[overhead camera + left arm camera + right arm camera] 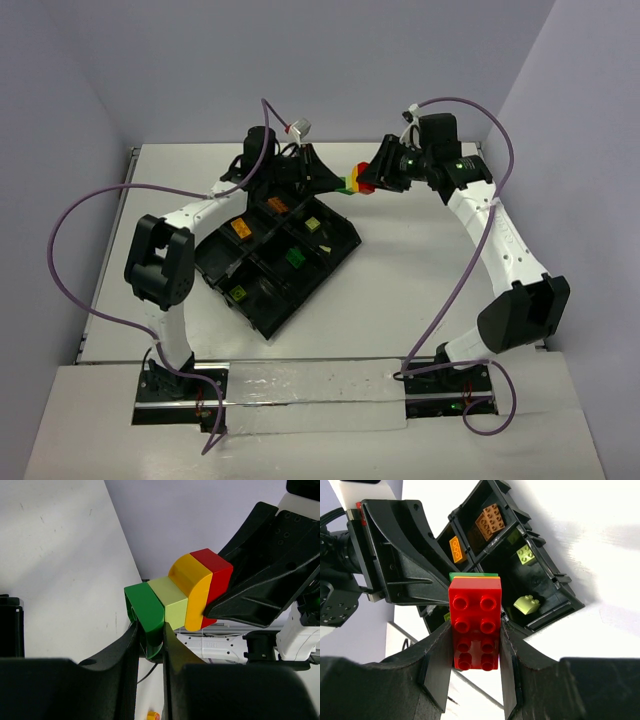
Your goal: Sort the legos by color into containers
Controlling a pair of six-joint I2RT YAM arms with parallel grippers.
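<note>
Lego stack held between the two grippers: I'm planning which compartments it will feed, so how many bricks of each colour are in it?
green brick: 1
pale yellow-green brick: 1
yellow brick: 1
red brick: 1
Total: 4

The tray and left arm block the left-centre, the left gripper and right gripper clamp one brick stack above its far corner, and open table lies to its right.
</note>
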